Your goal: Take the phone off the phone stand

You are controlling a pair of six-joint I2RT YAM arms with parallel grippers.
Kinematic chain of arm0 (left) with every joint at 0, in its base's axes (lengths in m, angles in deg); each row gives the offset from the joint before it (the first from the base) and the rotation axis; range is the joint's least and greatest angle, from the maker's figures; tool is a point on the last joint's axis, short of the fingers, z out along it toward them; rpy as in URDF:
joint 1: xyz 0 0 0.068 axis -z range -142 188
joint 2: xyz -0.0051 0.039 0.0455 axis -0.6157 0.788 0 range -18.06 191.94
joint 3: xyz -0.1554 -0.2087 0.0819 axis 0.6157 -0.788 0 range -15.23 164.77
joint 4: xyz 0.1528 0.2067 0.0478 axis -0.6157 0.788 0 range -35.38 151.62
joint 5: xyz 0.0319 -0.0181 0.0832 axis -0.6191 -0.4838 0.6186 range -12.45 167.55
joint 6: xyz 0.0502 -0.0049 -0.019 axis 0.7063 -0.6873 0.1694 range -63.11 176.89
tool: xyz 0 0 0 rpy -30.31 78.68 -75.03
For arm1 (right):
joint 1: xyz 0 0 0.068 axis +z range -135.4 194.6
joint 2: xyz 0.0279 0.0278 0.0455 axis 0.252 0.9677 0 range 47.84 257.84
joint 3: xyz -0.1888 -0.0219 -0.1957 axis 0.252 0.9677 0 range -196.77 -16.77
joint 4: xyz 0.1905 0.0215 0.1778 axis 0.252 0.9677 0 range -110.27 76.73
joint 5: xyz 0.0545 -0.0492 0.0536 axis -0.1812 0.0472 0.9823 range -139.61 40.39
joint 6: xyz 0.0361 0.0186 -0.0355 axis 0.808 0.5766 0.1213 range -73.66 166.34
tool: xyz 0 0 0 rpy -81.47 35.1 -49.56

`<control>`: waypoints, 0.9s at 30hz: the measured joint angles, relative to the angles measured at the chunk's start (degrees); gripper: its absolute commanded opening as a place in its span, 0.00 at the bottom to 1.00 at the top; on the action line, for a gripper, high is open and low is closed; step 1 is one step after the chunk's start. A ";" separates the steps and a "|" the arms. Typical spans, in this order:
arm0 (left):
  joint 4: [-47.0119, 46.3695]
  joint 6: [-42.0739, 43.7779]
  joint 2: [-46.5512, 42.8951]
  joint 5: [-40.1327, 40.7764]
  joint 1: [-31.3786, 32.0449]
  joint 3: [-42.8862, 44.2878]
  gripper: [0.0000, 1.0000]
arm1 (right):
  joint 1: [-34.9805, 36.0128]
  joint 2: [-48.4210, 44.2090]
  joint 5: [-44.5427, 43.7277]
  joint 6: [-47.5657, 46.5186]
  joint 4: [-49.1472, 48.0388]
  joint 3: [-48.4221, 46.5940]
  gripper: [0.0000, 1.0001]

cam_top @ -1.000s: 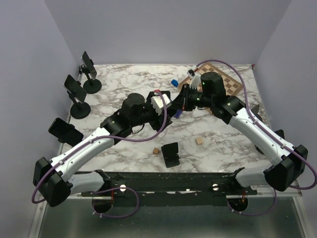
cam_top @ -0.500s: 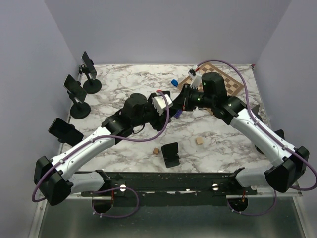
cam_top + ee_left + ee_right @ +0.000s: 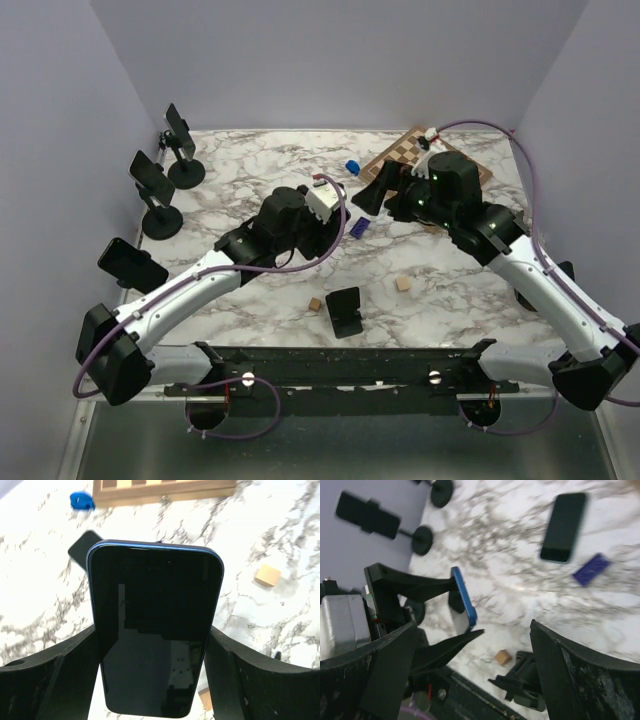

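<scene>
My right gripper [image 3: 372,192] has sprung open and backed off right, while my left gripper [image 3: 152,647] clasps one blue-edged, black-screened phone [image 3: 155,605].

The phone [image 3: 155,630] hides most of a dark slab [image 3: 81,550] behind it

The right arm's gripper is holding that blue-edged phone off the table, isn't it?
Not the right: the left gripper holds the blue-edged phone off the table, gripped at both edges, as the left wrist view shows. The right gripper stands open, empty.
</scene>
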 measured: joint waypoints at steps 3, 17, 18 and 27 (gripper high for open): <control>2.03 -4.37 4.52 4.57 -0.22 2.43 0.00 | 0.00 -2.95 -12.15 0.11 4.92 -1.20 1.00; 23.69 -25.77 43.93 5.44 -20.63 41.51 0.00 | -0.09 -15.63 -26.77 -1.51 14.01 1.53 1.00; 25.03 -26.45 46.99 5.49 -21.31 44.06 0.00 | -0.11 -15.67 -26.77 -1.60 14.23 1.86 1.00; 36.28 -31.17 63.10 5.20 -21.99 60.28 0.17 | -0.11 -16.68 -26.34 -1.88 15.26 5.95 1.00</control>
